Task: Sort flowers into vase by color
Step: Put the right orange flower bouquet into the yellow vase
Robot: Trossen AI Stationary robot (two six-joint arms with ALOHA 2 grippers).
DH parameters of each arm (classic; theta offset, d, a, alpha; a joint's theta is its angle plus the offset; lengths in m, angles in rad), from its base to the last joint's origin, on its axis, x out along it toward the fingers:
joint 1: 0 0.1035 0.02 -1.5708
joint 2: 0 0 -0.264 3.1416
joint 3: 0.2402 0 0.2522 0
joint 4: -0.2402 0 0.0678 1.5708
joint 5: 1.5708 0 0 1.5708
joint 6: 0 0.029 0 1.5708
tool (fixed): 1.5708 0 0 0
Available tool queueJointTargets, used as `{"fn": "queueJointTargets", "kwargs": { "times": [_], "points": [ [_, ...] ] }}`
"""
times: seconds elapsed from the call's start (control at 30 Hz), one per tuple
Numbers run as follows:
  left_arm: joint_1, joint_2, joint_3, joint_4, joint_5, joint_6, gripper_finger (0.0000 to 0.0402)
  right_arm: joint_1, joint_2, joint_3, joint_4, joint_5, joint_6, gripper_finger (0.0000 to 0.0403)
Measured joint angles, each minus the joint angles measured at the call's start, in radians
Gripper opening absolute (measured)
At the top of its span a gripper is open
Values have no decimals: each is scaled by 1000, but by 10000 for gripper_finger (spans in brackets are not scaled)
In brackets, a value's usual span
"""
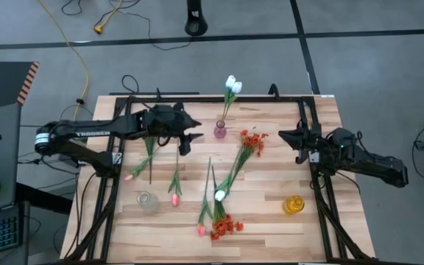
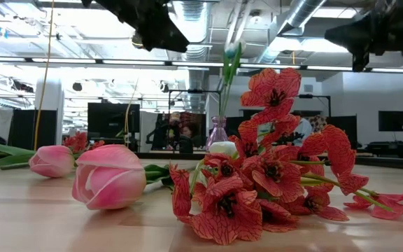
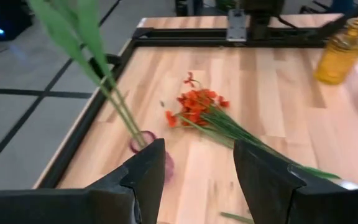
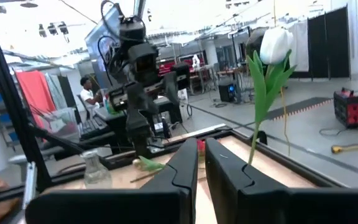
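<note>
Pale wooden slat table top point(image 1: 271, 221): planks with visible grain, smooth, faint sheen. Black metal frame point(image 1: 197, 96) around it: matt. Small pink glass vase point(image 1: 220, 132): translucent, glossy. Amber-yellow glass bottle vase point(image 3: 339, 51): translucent, glossy. Clear glass vase point(image 1: 147, 201): transparent, shiny. Pink tulip heads point(image 2: 109, 176): smooth, waxy, like moulded plastic. Red-orange blooms point(image 2: 257, 178): thin, veined, cloth-like, matt. Dark left gripper fingers point(image 3: 145, 177): matt plastic look.

Pale striped wooden table point(image 1: 271, 191) with black frame. Beside the small pink glass vase point(image 1: 220, 131), holding white tulips on green stems point(image 1: 232, 86), lie red-orange blooms with dark veining point(image 1: 253, 140). Farther off: pink tulips point(image 1: 175, 199), an amber-yellow glass vase point(image 1: 293, 205), a clear glass vase point(image 1: 147, 201).
</note>
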Motion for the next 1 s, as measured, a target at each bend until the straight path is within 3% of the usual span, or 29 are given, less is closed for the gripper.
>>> {"fn": "queueJointTargets", "kwargs": {
  "times": [0.17, 0.27, 0.43, 0.6, 0.83, 1.0],
  "points": [
    [-51, 0, 0, -24, -5, 1, 177, 0, 120, 54, 66, -35, 52, 60],
    [-73, 0, 0, -31, -7, 22, 177, 0, 204, 73, 227, -97, 54, 60],
    [-92, 0, 0, -30, -13, 31, 177, 0, 319, 96, 468, -107, 63, 60],
    [-105, 1, 0, -31, -12, 21, 177, 10, 383, 129, 458, -108, 84, 66],
    [-109, 1, 0, -41, -12, 19, 177, 37, 495, 188, 440, -108, 121, 150],
    [-109, 1, 0, -76, -12, 13, 177, 76, 551, 298, 217, -107, 124, 223]
  ]
}}
